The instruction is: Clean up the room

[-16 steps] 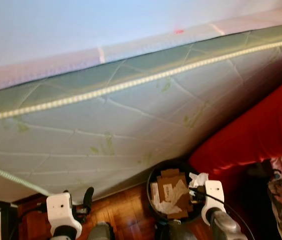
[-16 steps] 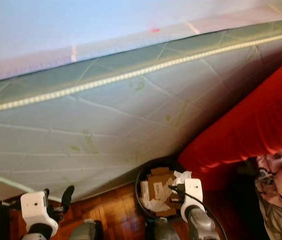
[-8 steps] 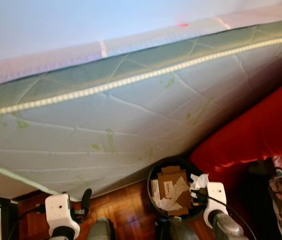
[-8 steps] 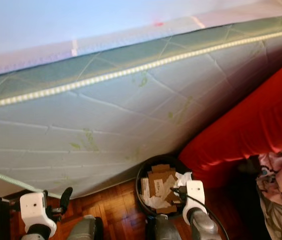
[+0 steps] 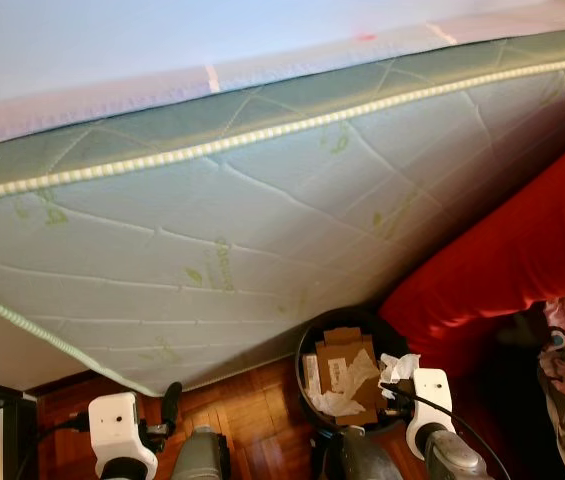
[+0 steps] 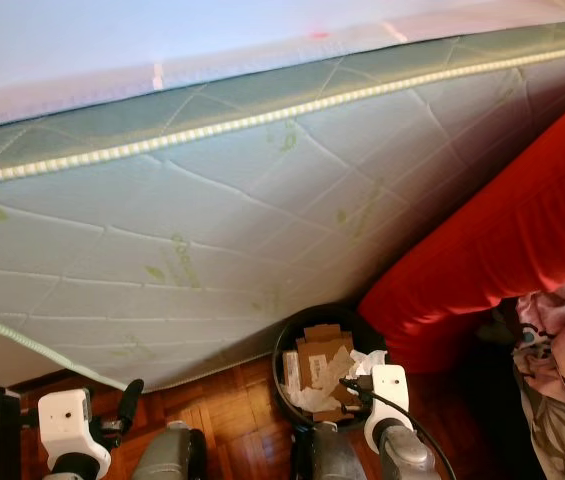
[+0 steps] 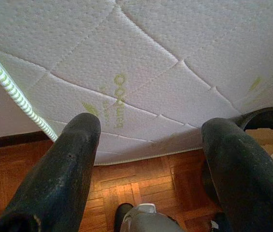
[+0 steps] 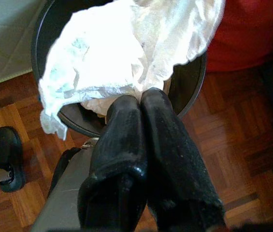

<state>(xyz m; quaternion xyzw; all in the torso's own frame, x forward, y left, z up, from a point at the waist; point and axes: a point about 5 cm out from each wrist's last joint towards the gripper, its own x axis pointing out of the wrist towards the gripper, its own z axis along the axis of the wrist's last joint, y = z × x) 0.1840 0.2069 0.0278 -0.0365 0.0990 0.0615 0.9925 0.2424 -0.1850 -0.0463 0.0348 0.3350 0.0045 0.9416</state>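
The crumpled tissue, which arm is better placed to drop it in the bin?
Right. Its tool is shut on the tissue over the black bin. The left tool is open beside the mattress.

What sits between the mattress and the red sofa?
The black bin with cardboard, seen in the eye views. The right hand holds a tissue over its rim.
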